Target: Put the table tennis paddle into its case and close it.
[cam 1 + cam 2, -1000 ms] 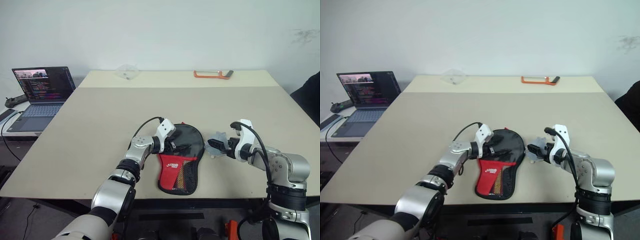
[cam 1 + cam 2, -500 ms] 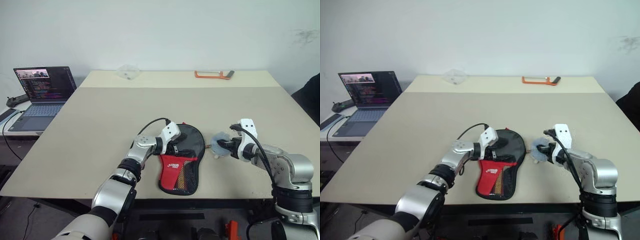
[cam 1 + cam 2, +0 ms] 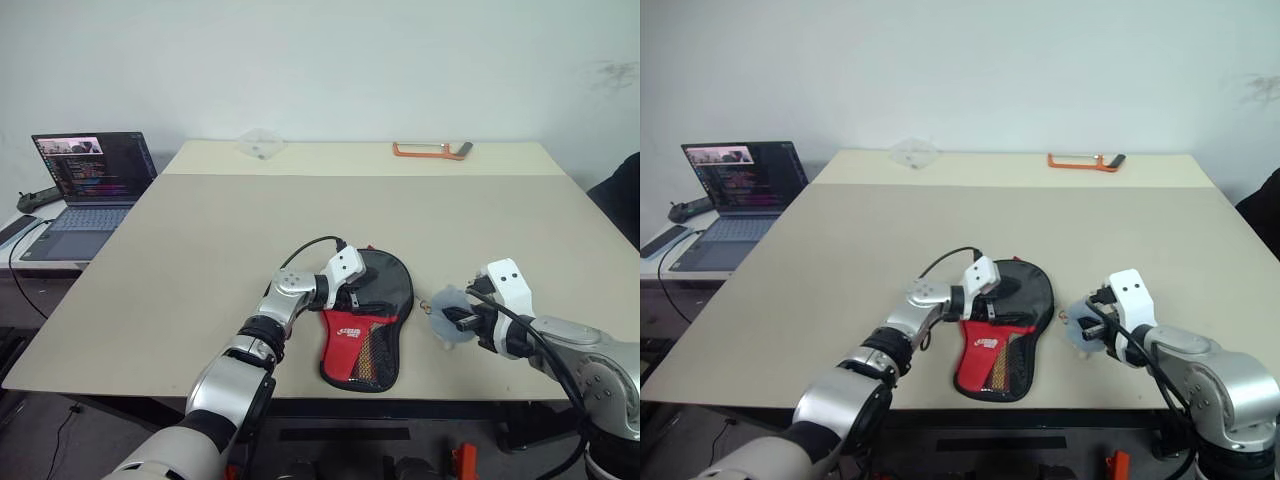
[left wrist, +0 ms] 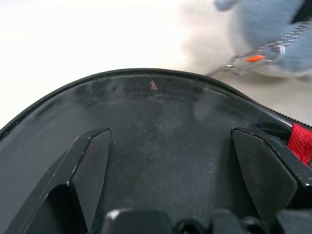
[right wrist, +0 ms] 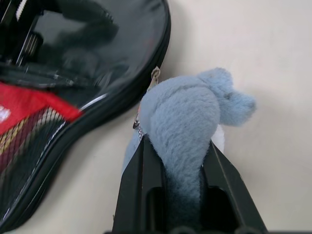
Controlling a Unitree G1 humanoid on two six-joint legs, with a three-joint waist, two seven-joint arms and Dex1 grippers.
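The black case (image 3: 385,283) lies flat near the table's front edge, its red mesh panel (image 3: 352,345) towards me. My left gripper (image 3: 358,291) is open, both fingers (image 4: 90,170) resting on the case's round glossy part (image 4: 165,122). My right gripper (image 3: 455,320) hovers just right of the case, shut on a fluffy grey-blue charm (image 5: 187,117). A short chain (image 5: 145,100) runs from the charm to the case's zipper edge. The table tennis paddle is hidden.
An open laptop (image 3: 88,172) stands on a side table at the left. An orange-handled saw (image 3: 430,150) and a clear plastic piece (image 3: 258,143) lie along the table's far edge. Bare tabletop (image 3: 300,215) stretches beyond the case.
My right gripper has shut on the fluffy charm and drawn back towards the table's front edge, lifting the charm. The left gripper has stayed on the case.
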